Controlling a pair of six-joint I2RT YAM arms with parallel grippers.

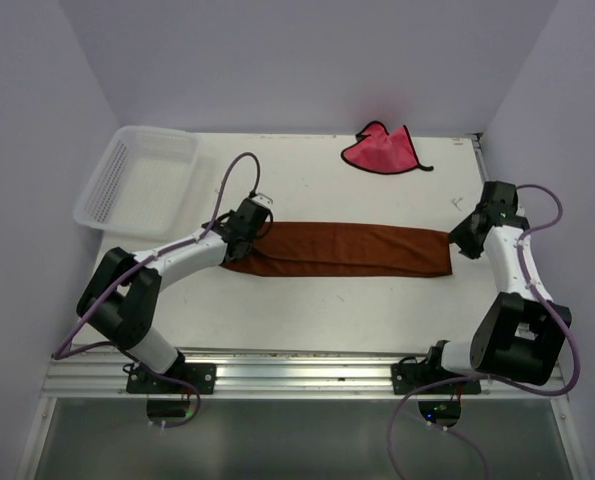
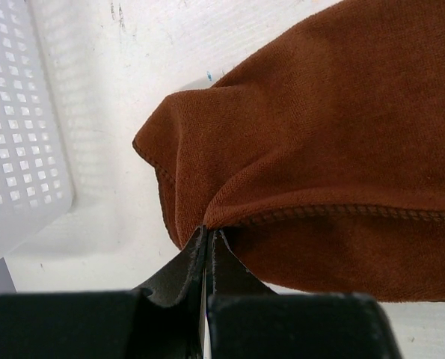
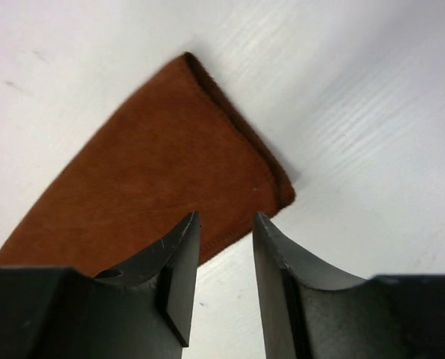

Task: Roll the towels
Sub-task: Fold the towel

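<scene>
Though folded into a long flat strip, not yet rolled at either end; judged from that, at the set-up for rolling the first of two towels.

Far left and to the back: basket. Just right of basket and nearer: left fingers, pressed fully together on the left corner of brown towel, with the hem puckered at the pinch. Running rightward from there across worktop, clear of basket, flat and straight.

Far right of basket, at the strip's other end: right fingers, parted to a middling gap, gripping nothing, poised over the near corner of that end. Right of basket and about level with it, at the back: pink towel, crumpled, apart from both arms.

Next, probably: either closing on the right-hand end and turning it over onto the strip to start a tight coil, or beginning the coil from the pinched left corner. Calls for an even first turn across the full width, and for holding the opposite end taut so as not to drag the strip askew.
</scene>
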